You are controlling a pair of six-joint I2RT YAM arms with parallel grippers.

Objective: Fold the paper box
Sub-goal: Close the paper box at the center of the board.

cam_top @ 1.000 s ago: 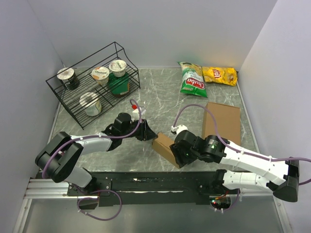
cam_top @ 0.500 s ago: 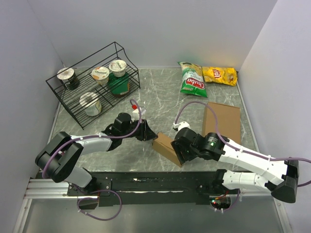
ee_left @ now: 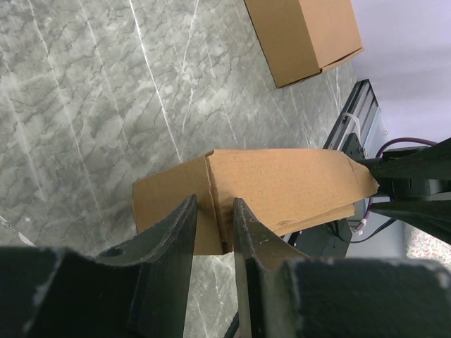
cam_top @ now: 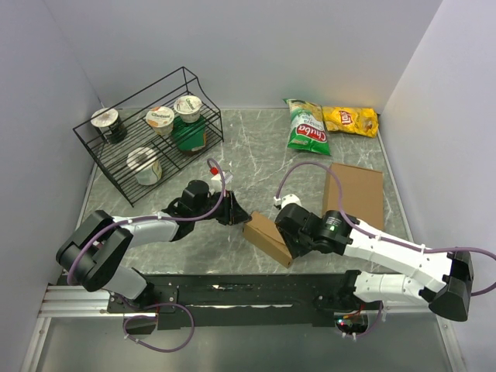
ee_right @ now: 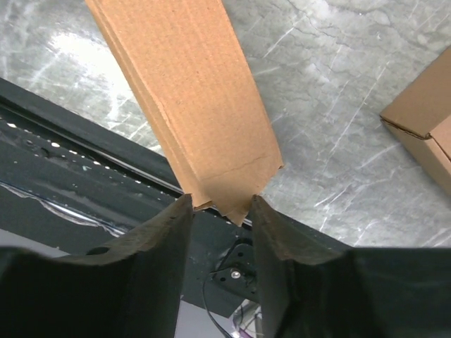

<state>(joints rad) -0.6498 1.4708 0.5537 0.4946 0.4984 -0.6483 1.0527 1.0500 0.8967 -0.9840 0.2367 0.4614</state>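
Both grippers at the paper box [cam_top: 266,236]
Left gripper [ee_left: 213,211] pinches its far-left edge; right gripper [ee_right: 220,205] straddles its near corner, not yet clamped on it.

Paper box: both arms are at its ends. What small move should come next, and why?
Probably close the right fingers firmly on the tip. The paper box is opened out, the left fingers pinch a creased edge, while the right fingers only straddle its pointed end, grip unclear. Holding both ends would let the arms close it.
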